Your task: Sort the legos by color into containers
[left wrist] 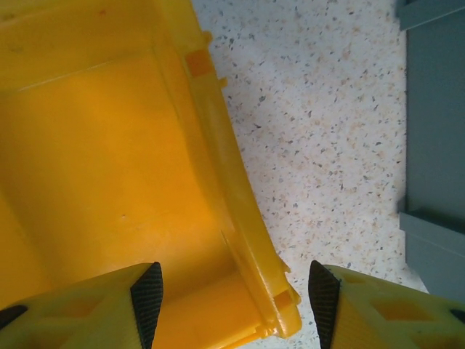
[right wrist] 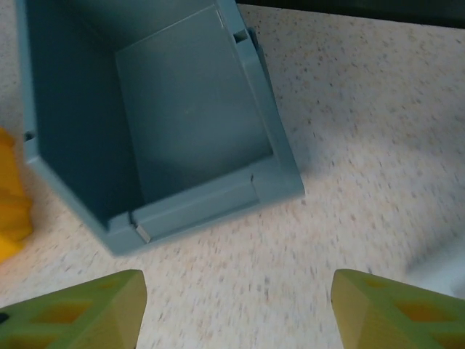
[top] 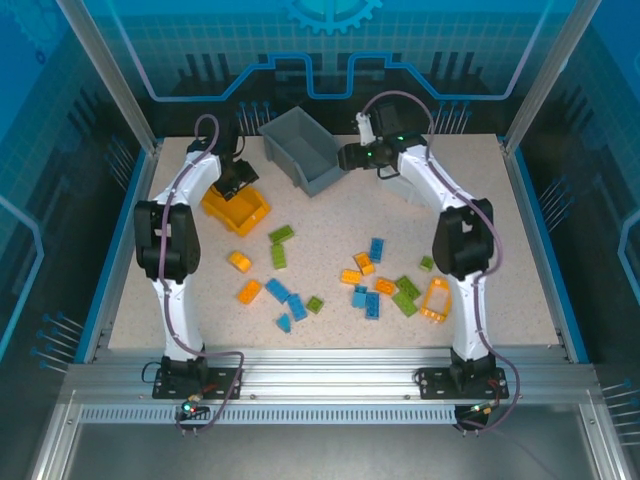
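The left hand (left wrist: 236,298), released, straddles a wall of the yellow-orange plastic bin (left wrist: 94,145); the right hand (right wrist: 240,305), released, hangs beside the dark grey plastic bin (right wrist: 189,116).

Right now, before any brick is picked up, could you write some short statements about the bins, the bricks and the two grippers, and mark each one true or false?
1. The grey bin has no brick inside. True.
2. The left gripper holds an orange brick. False: its jaws stand open, one on each side of the yellow bin wall, and hold no brick.
3. The right gripper has its jaws shut. False: they stand open above the table, beside the grey bin.
4. The flat orange frame lies on the table close to the right arm. True.
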